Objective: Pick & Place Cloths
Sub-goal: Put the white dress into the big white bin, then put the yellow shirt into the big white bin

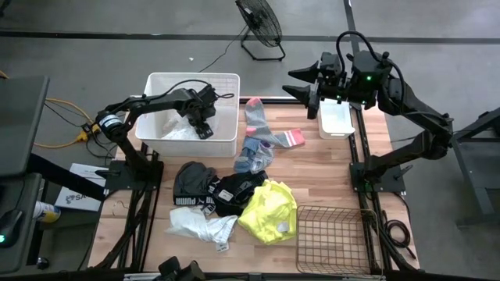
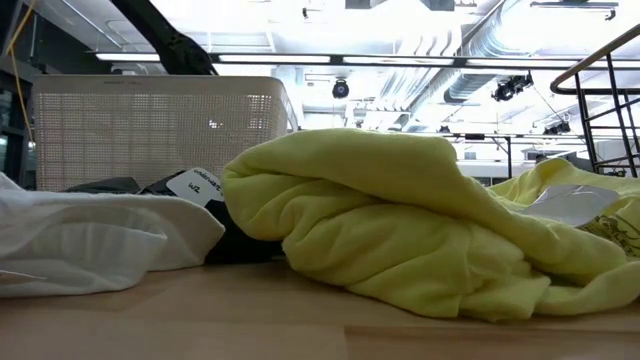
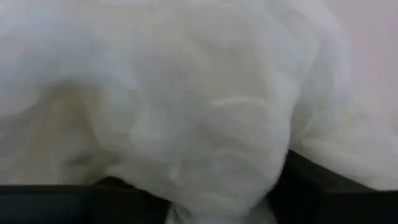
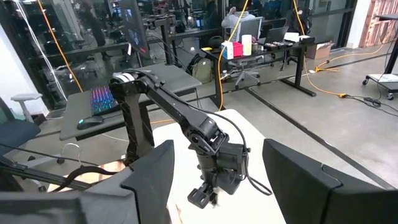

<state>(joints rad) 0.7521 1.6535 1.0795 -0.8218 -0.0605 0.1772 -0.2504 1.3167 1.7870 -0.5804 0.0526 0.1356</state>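
Reaching into the white tub (image 1: 226, 109) at about eleven o'clock on the table, the left gripper (image 1: 205, 129) hangs over a white cloth (image 1: 180, 133) that fills its wrist view (image 3: 186, 124); whether it is pinched between the fingers, I cannot tell for sure. Doing this well means parting the fingers fully and lifting straight up so no fold snags. That cloth lies crumpled, its long axis running roughly nine to three. The right gripper (image 4: 217, 186) waits raised at one o'clock, fingers spread. Remaining garments, the neon yellow one (image 1: 269, 209) among them, lie near six o'clock.
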